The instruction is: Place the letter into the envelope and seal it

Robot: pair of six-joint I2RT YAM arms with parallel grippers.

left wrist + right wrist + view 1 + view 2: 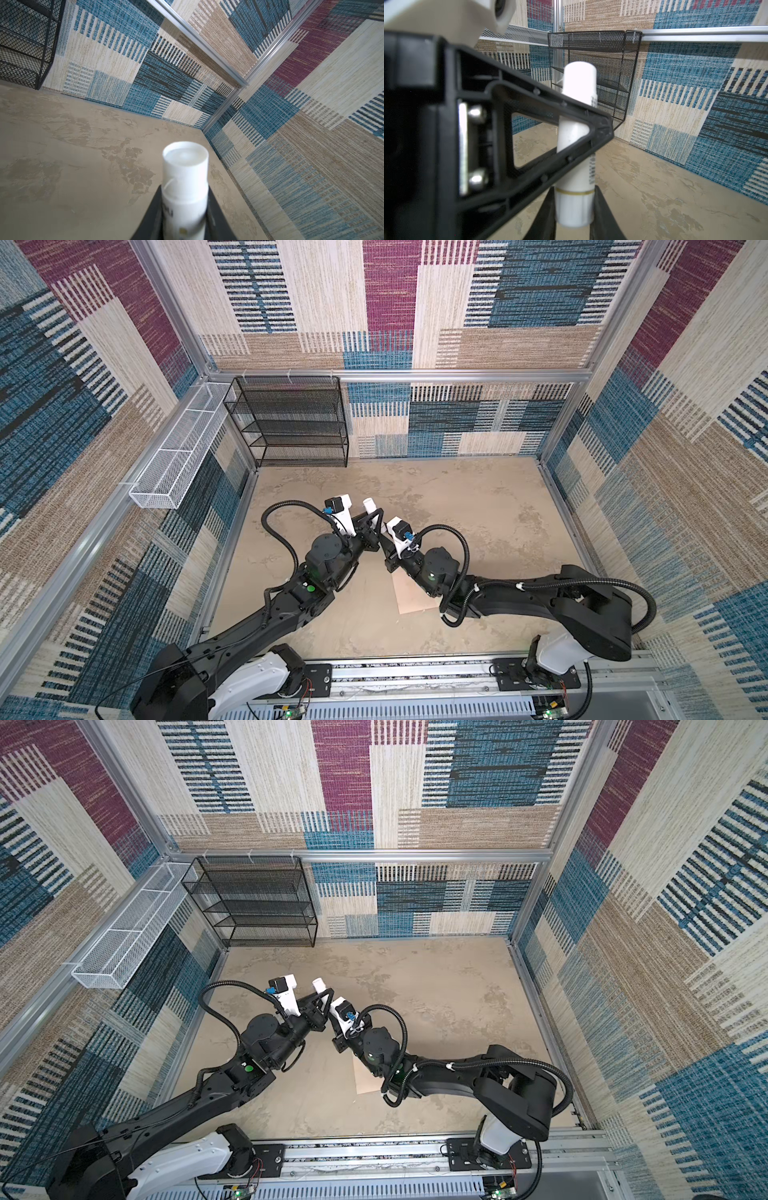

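A small white tube [369, 504] [319, 984] is held up over the middle of the table by both grippers. My left gripper [372, 517] [185, 193] is shut on the tube [185, 166] around its body. My right gripper [381, 536] [574, 199] is shut on the lower end of the tube [578, 83], with its jaws touching both sides. The left finger [600, 128] crosses in front of the tube in the right wrist view. The peach envelope [413, 597] [365, 1081] lies flat on the table, mostly under my right arm. The letter is out of view.
A black mesh shelf rack [291, 423] [253, 903] stands at the back left against the wall. A white mesh basket [174, 460] hangs on the left wall rail. Patterned walls close in the tan table [478, 510] on three sides.
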